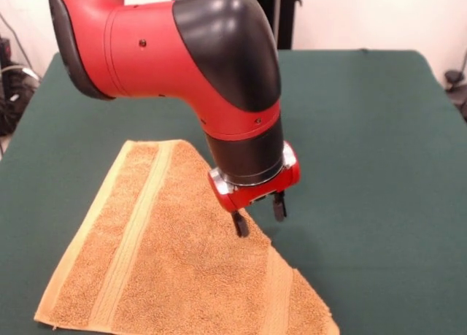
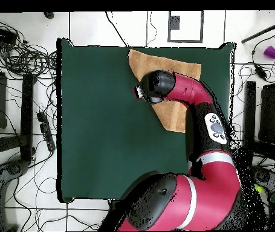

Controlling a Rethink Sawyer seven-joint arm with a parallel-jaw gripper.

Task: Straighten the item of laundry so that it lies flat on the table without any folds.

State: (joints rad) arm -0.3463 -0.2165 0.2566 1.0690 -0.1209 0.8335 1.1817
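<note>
Bright, even light; the table (image 1: 365, 131) shows only soft shadows and no glare.

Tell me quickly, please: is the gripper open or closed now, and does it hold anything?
Gripper: open, holding nothing; it is poised at the folded edge of the towel.
</note>
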